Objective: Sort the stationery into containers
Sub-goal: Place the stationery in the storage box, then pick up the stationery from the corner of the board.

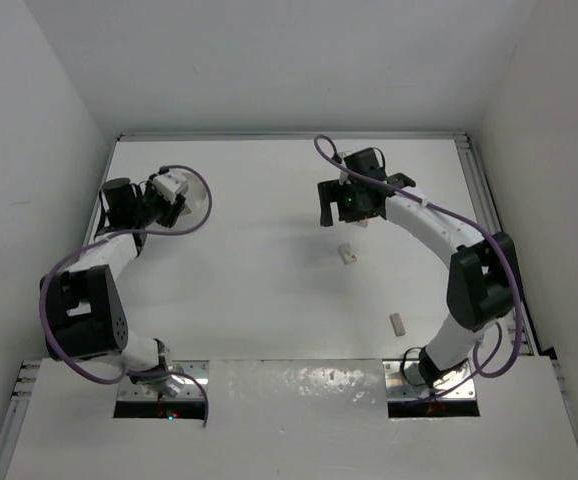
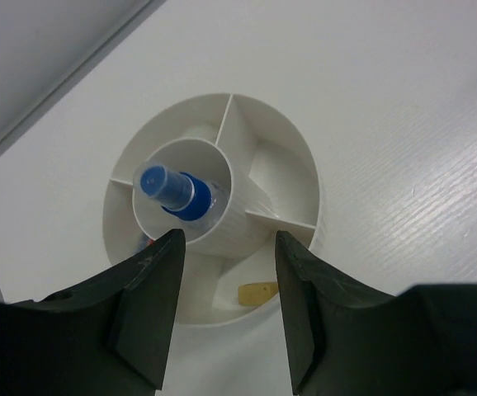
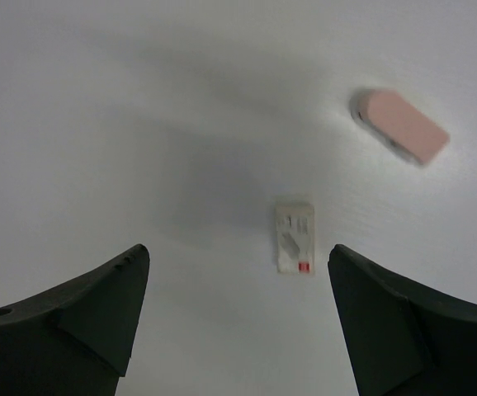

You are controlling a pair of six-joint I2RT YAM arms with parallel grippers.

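**Left arm.** The left gripper hangs over the near rim of the white bowl. Its jaws are partly open with nothing between them. The bowl is divided into a centre cup and outer segments.
- A blue-capped item stands in the centre cup, just beyond the fingertips. Whether it is a pen or a bottle cannot be told.
- A tan block lies in the outer segment directly below the gap between the jaws.
- A red speck shows beside one fingertip. It cannot be identified.

**Right arm.** The right gripper points down at the table with its jaws wide open and empty.
- The white block, which bears a red mark, lies flat within the gap, off-centre toward one finger.
- The pink eraser lies farther ahead and outside the gap, apart from the block.

**Step in hand (judgement).** The right arm is picking up the white block. The next move calls for centring the gap over the block, descending almost to the table because the block is low and flat, then closing across its narrow sides.

**Surroundings.** A second tan block lies on the table behind the right gripper, toward the arm bases. Nothing crowds the white block. The only bowl sits under the left gripper, so a delivery from the right arm would likely need the left arm to move aside.
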